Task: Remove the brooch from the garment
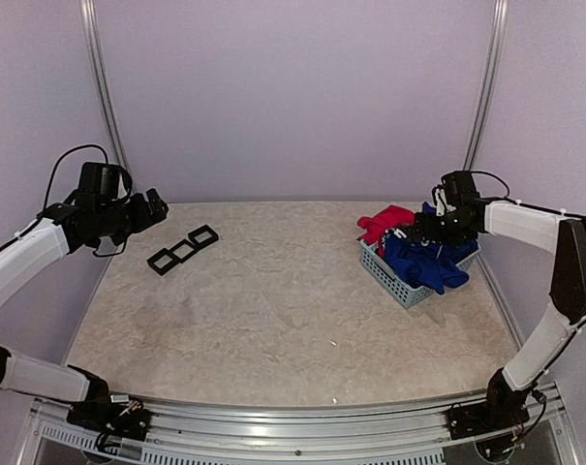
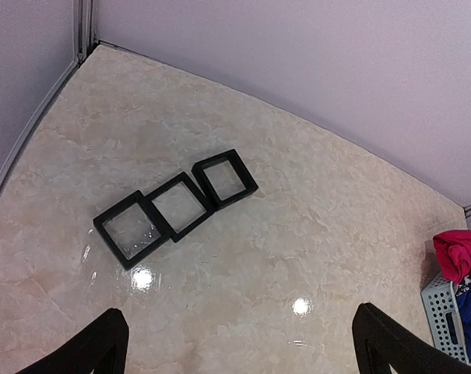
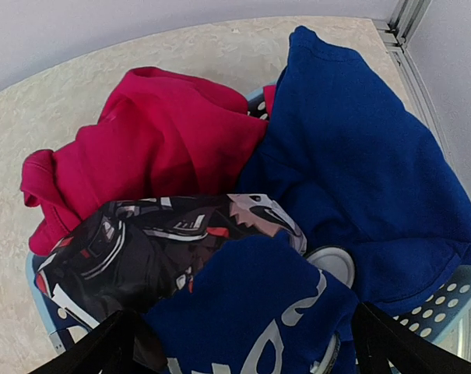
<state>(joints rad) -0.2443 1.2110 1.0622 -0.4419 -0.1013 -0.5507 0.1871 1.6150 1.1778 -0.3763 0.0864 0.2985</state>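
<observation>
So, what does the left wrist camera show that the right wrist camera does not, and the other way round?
Only the left wrist view shows three black square frames in a row on the table. Only the right wrist view shows the dark graphic print on the blue T-shirt, and a round pale disc, possibly the brooch. Both show the red garment, the blue T-shirt, the perforated basket and the marbled table.

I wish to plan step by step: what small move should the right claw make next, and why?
Probably lower the right claw onto the round silvery disc, likely the brooch. The claw hovers open and empty above the crumpled blue shirt in the basket, and the disc lies exposed just ahead of its fingers.
</observation>
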